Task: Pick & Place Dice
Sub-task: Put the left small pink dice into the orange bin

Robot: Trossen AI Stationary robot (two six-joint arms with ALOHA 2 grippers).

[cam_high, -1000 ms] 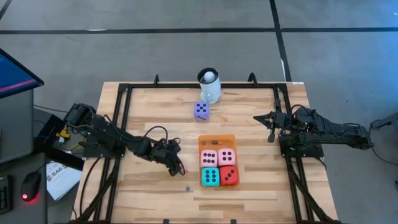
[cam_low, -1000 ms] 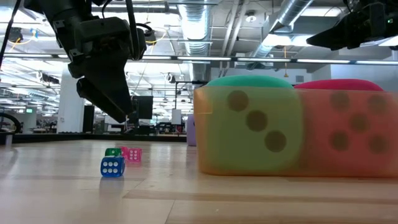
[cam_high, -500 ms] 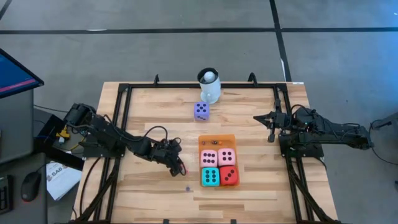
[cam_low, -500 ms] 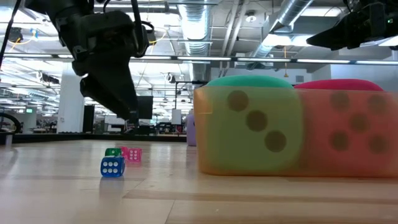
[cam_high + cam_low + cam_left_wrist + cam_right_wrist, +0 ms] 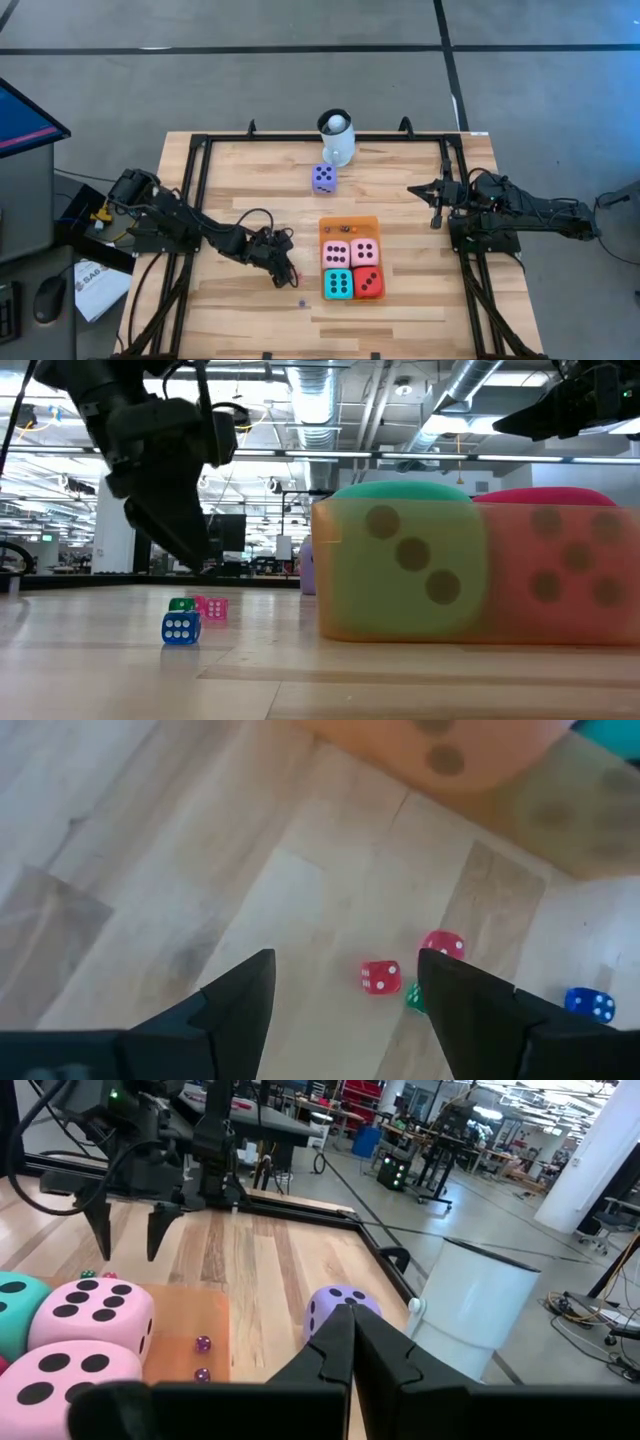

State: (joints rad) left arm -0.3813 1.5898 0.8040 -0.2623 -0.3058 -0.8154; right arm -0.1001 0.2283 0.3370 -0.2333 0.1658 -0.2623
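Note:
Four big soft dice sit on the orange mat (image 5: 349, 226): two pink (image 5: 350, 252), one teal (image 5: 338, 284) (image 5: 400, 560) and one red (image 5: 368, 283) (image 5: 560, 565). A purple die (image 5: 323, 178) (image 5: 340, 1302) rests on the wood near the mug. Tiny dice lie on the table left of the mat: red (image 5: 379, 977), pink (image 5: 442, 943) (image 5: 214, 607), green (image 5: 414, 998) (image 5: 181, 603) and blue (image 5: 588, 1004) (image 5: 181, 627). My left gripper (image 5: 284, 268) (image 5: 345, 995) hovers open just above them, the tiny red die between its fingers. My right gripper (image 5: 415, 188) (image 5: 350, 1342) waits shut, raised near the table's right side.
A white mug with a ball (image 5: 337, 138) (image 5: 475, 1315) stands near the far edge. Tiny dice lie on the mat's far strip. A black frame (image 5: 200, 180) borders the table's left, right and far sides. Bare wood lies between the mat and my right arm.
My left gripper has swayed a little above the tiny dice, first toward the mat, then back toward the table's left and slightly lower. It has stayed open. The dice have not moved.

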